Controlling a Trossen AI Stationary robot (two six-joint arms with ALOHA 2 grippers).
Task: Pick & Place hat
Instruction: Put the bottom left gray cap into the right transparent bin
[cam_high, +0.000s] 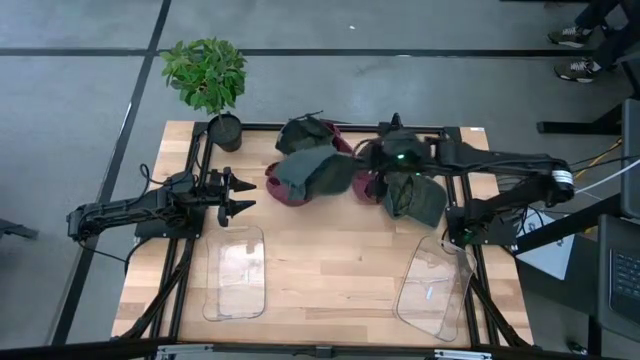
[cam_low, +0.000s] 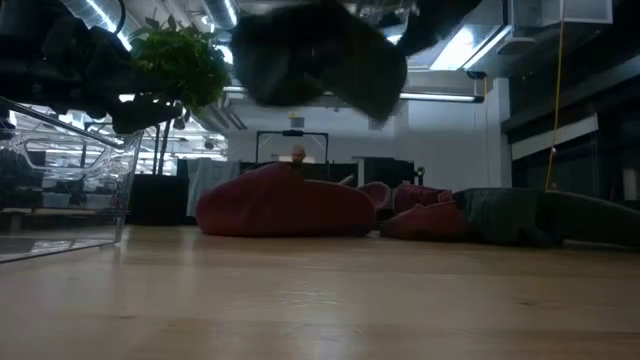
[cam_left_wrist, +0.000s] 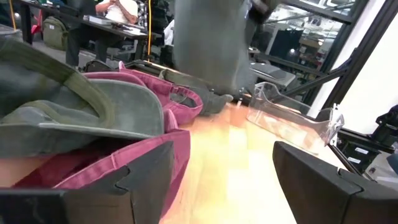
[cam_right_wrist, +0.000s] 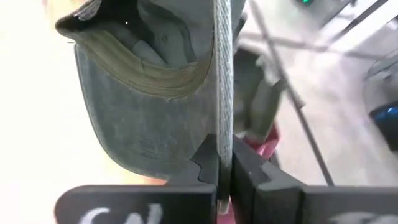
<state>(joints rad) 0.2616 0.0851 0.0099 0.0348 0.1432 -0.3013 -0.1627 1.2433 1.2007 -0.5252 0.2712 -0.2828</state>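
Note:
A dark green hat (cam_high: 418, 200) hangs from my right gripper (cam_high: 398, 182), which is shut on it over the table's far middle. The low view shows this hat (cam_low: 320, 60) up in the air, and the right wrist view shows its hollow inside with the sweatband (cam_right_wrist: 149, 71). Several other maroon and green hats (cam_high: 312, 175) lie piled at the table's far middle. My left gripper (cam_high: 244, 198) waits open at the table's left, pointing level toward the pile, with nothing between its fingers (cam_left_wrist: 124, 180). My right gripper pinches a thin flat part of the green hat, seen edge-on (cam_right_wrist: 224, 124), between its two fingers; it looks like the crown's back edge or strap. The fingers slant downward from the table's right side. The hat hangs lifted clear of the table, crown opening turned sideways.
Two clear plastic trays stand on the near half, one left (cam_high: 235, 272) and one right (cam_high: 435, 285). A potted plant (cam_high: 208, 80) stands at the far left corner. Bare wood lies between the trays. People sit in the room beyond the table.

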